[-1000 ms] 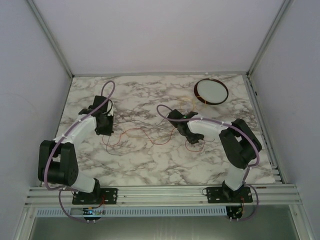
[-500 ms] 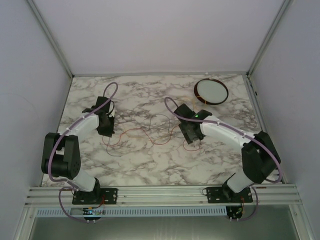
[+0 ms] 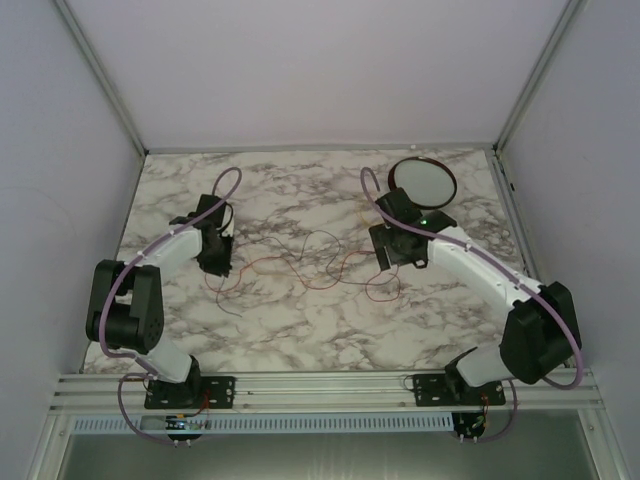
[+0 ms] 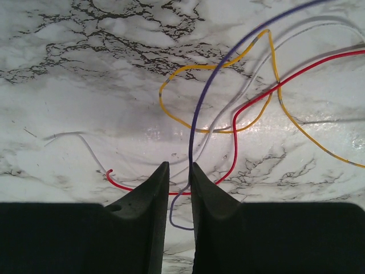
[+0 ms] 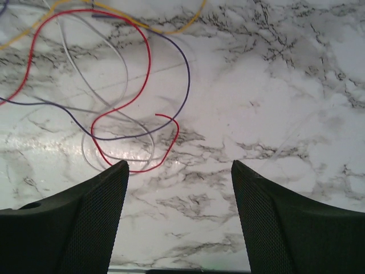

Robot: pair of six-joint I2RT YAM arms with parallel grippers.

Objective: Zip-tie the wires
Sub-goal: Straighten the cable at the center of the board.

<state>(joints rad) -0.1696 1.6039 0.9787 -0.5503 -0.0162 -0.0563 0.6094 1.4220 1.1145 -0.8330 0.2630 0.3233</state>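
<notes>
Since the earlier frame the right arm (image 3: 480,275) has lifted and turned its end effector, which stays just right of centre in the top view. The left arm (image 3: 160,252) has shifted only slightly downward.

Nearest the bases, the tabletop (image 3: 300,335) bears only its marbling. Farther up, the wires (image 3: 310,265) lie slack and unbundled across mid-frame. Their long axis runs left to right between the two end effectors.

- **Left end effector** (image 4: 178,165): it sits at the left end of the bunch. Its fingers are drawn almost together, leaving a narrow gap through which a purple strand (image 4: 199,108) runs. Whether that strand is actually pinched cannot be told. Yellow, red and pale strands fan away toward the upper right of the left wrist view.
- **Right end effector** (image 5: 179,162): its fingers stand wide apart over bare marble, with nothing between them. The red, purple and pale loops lie in the upper left of its wrist view, the nearest red curl close to the left fingertip.

Farthest away, in the upper right of the top view, a dark-rimmed dish (image 3: 453,183) lies just beyond the right end effector.

The left arm is judged the nearer, being already at the bunch. The right would have to travel toward the upper left of its own frame to gather the far end.
</notes>
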